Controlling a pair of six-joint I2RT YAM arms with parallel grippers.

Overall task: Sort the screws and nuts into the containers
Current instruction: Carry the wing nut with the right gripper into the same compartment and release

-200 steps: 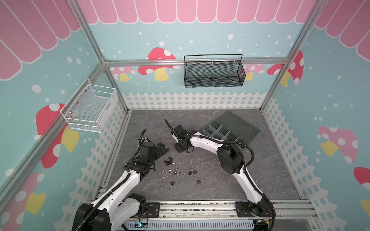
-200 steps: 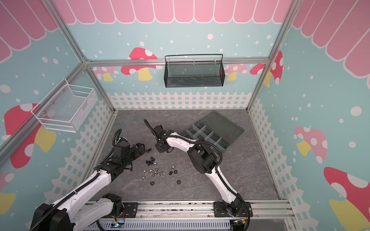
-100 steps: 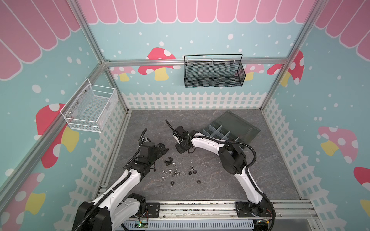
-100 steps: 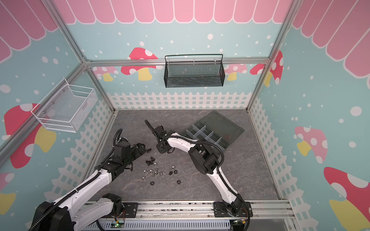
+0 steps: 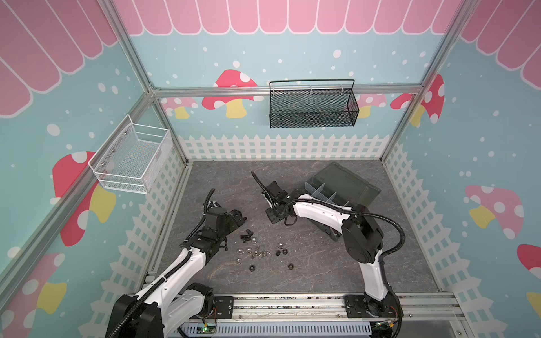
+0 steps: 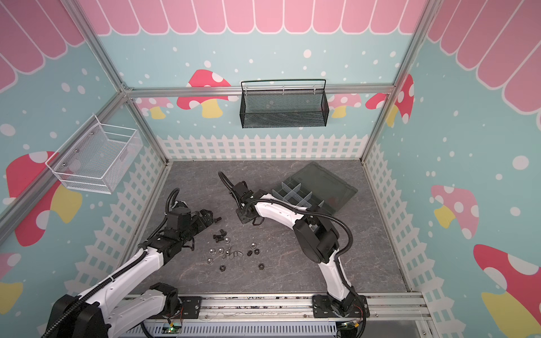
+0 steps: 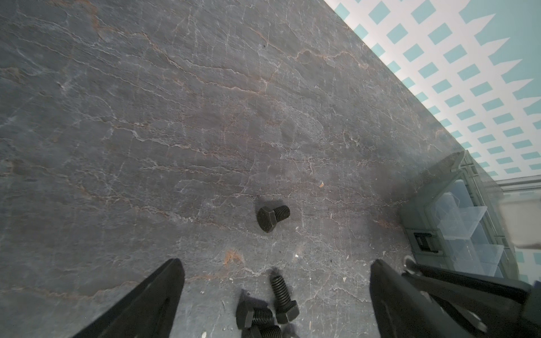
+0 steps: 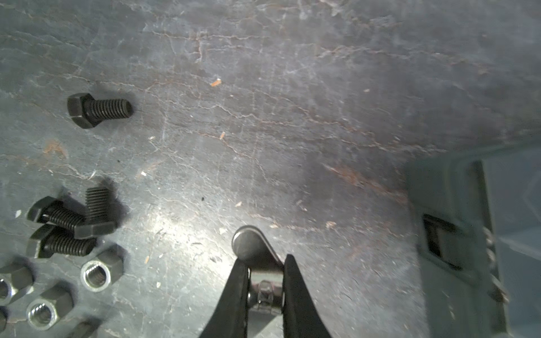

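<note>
Black screws [image 5: 247, 235] and silver nuts [image 5: 248, 251] lie scattered on the grey floor, with black nuts [image 5: 251, 267] nearer the front. The containers are compartments of the open grey-green organizer box [image 5: 325, 194] at the back right. My left gripper [image 7: 276, 263] is open and raised over three black screws [image 7: 269, 310], and a lone screw [image 7: 272, 218] lies just beyond it. My right gripper [image 8: 265, 260] is shut on a silver wing nut [image 8: 251, 243], held well clear of the floor between the pile and the box [image 8: 468, 234]. In both top views the grippers [image 5: 238, 218] [image 5: 273, 217] face each other.
A black mesh basket [image 5: 311, 108] hangs on the back wall and a white wire basket [image 5: 131, 159] on the left wall. The box lid [image 5: 348, 180] lies open toward the back. White fence walls ring the floor.
My right gripper has drifted slightly toward the box with the wing nut still in it. The left arm has stayed where it was.
</note>
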